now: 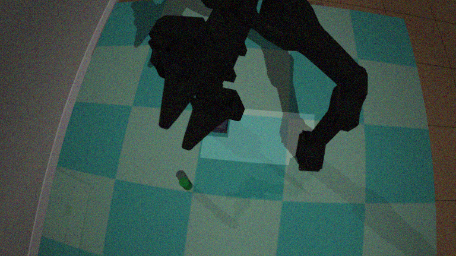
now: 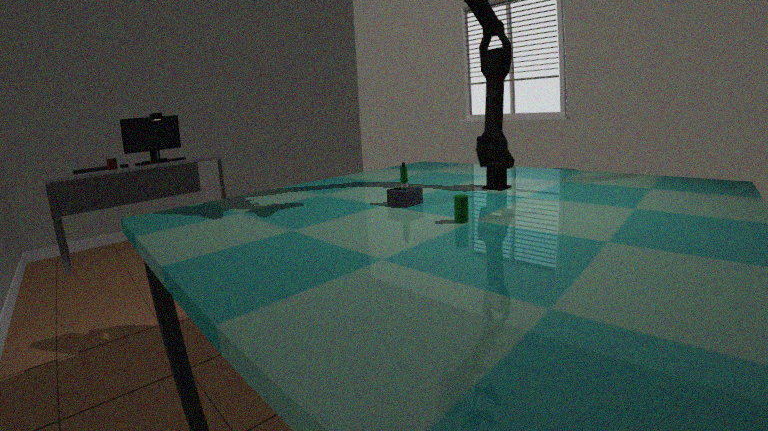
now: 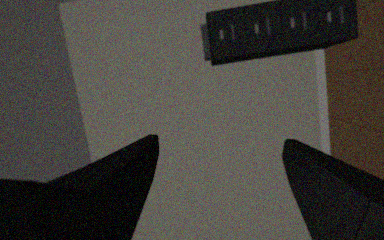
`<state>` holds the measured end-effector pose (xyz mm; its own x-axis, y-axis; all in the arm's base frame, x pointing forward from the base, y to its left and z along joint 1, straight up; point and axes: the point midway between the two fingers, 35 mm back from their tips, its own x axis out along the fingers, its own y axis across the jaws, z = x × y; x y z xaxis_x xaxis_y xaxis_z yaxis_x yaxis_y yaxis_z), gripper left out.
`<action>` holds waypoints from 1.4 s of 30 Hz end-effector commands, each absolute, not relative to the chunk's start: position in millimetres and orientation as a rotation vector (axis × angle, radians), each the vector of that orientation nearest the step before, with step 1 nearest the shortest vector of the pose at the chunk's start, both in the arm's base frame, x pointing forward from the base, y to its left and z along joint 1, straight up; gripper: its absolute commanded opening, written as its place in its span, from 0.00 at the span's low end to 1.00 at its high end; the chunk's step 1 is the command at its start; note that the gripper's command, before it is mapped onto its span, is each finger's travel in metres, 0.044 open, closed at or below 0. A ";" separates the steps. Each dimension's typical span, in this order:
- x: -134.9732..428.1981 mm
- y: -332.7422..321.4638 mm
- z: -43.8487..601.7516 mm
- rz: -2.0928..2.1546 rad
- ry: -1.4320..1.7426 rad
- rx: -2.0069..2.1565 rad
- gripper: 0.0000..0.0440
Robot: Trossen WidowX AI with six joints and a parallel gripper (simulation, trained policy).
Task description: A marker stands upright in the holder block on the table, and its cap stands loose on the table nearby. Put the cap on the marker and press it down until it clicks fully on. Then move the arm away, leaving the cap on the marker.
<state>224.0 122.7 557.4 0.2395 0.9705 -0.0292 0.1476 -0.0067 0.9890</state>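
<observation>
Hovering high above the table (image 1: 154, 229) (image 2: 317, 313), I have my jaws (image 1: 176, 138) parted fairly wide, with nothing between them. The green cap (image 1: 185, 182) (image 2: 461, 209) stands upright on the near side, apart from the block (image 1: 221, 129) (image 2: 404, 197) that holds the marker (image 2: 403, 174) upright and uncapped. I judge the cap light, stiff and perhaps slippery, easily tipped, so I should take it squarely round its sides, low enough to grip firmly, keeping its underside free for the marker
</observation>
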 end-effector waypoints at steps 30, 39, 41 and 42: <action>293.5 143.3 470.7 0.659 1.387 1.522 0.73; 307.8 148.6 443.6 0.558 1.454 1.525 0.73; 310.6 149.6 437.5 0.534 1.468 1.524 0.73; 311.9 150.1 434.5 0.523 1.475 1.524 0.73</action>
<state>307.4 149.2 443.5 0.1962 0.9434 -0.2673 0.5264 0.1286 0.8404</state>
